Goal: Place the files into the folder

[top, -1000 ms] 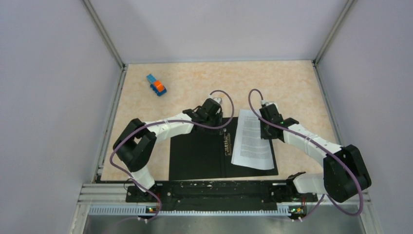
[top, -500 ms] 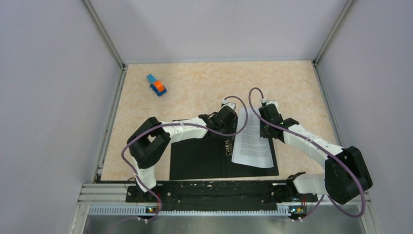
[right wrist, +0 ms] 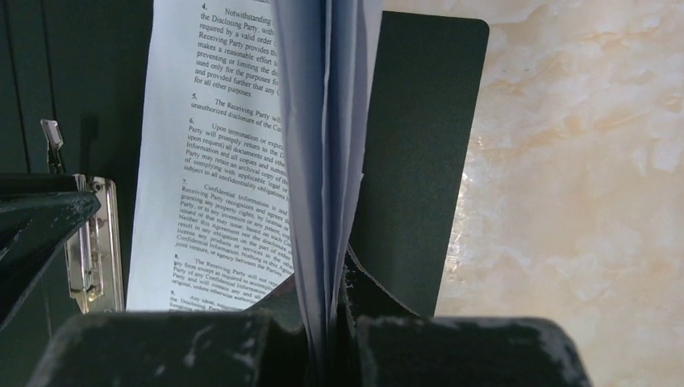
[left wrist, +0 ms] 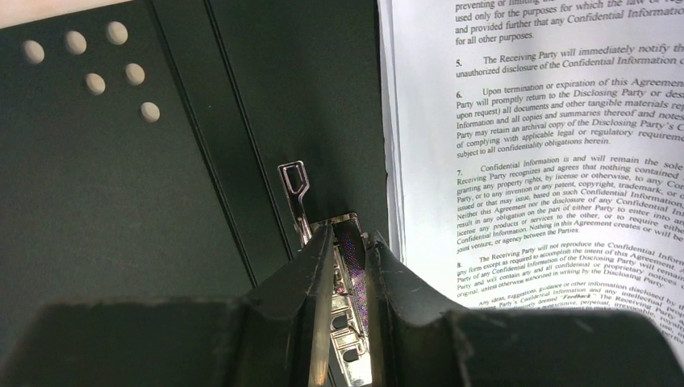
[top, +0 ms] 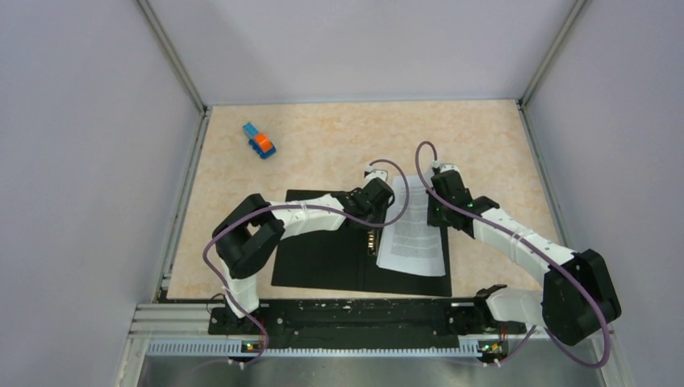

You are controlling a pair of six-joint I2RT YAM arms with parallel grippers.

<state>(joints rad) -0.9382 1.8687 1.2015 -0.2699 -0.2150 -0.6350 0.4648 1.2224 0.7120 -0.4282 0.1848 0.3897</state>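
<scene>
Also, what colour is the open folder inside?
The folder is black inside; the left wrist view shows it best.

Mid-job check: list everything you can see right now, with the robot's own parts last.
folder: one, black inside, lying open mid-table
spine clip: one, silver metal, along the folder's middle
files: one stack, white with black text, on the folder's right half
toy block: one, blue and orange, far left of the table
table: one, beige marbled
left gripper: one, black, closed on the spine clip
right gripper: one, black, pinching the files' raised right edge
</scene>
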